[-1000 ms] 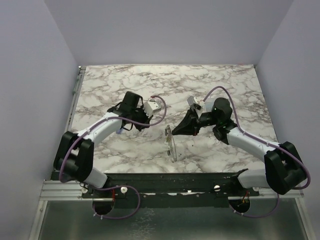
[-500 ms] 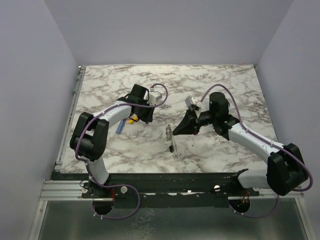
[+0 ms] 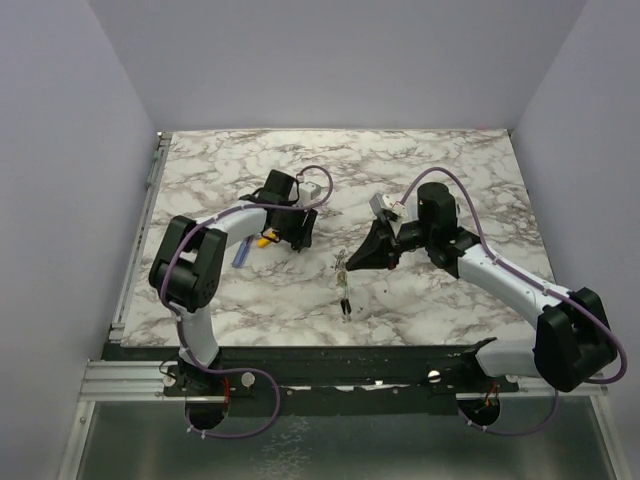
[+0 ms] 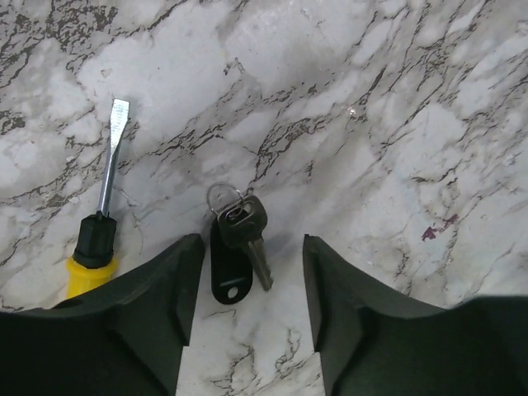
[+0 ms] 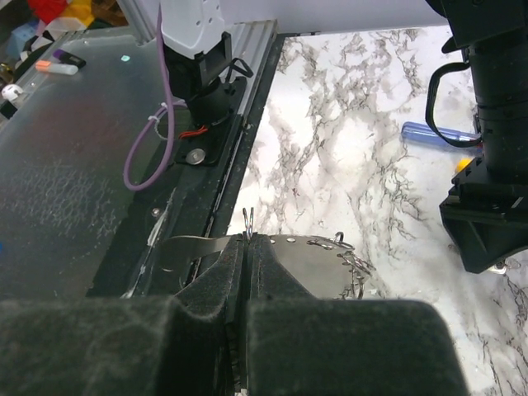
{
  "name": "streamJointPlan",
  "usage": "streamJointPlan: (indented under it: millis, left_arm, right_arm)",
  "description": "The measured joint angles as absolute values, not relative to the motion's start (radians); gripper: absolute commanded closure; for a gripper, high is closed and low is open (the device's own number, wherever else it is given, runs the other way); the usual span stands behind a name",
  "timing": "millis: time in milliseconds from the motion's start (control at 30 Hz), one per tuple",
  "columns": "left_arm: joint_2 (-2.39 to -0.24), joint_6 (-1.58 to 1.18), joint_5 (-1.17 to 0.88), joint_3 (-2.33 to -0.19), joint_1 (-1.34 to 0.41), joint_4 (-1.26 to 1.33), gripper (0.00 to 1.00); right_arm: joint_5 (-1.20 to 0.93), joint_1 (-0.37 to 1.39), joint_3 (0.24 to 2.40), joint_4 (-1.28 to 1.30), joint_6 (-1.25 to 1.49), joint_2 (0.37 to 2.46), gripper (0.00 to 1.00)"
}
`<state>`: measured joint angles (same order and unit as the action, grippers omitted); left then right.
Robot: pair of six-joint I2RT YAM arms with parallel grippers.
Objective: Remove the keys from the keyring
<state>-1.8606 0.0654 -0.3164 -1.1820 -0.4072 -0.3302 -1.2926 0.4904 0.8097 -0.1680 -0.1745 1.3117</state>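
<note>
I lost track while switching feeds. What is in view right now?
key: one, black head, on the table under the left wrist camera
black tag: one, beside the key, on the same ring
keyring: one, silver, holding key and tag
screwdriver: one, yellow handle, flat blade, left of the key in that view
blue-handled tool: one, lying on the table by the left arm
thin metal tool: one, silver, in the right gripper
table: one, white-grey marble
left gripper: open, above the key
right gripper: shut on the thin metal tool
</note>
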Motion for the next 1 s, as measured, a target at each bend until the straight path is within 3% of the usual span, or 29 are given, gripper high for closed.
streamJointPlan:
  millis: [200,533,767,1000]
  left_arm:
    - [-1.776,0.069,-0.415,-1.179,-0.392,-0.339,0.31]
    - [-1.322,0.207,-0.672,-0.957,-0.390,-0.291,0.29]
    - [-1.299,0.216,-0.797,-0.860,-0.419,-0.276,0.30]
    - [-1.293,0.154,-0.794,-0.839,-0.447,-0.203,0.33]
  right_arm:
    - [-1.294,0.484,0.813,-0.166,-0.175,1.307,0.99]
    - [-1.288,0.482,0.775,-0.398,0.025,1.307,0.99]
    - [-1.228,0.480,0.701,-0.652,0.238,1.330,0.99]
    - [-1.138,0.477,0.686,-0.780,0.345,1.364,0.99]
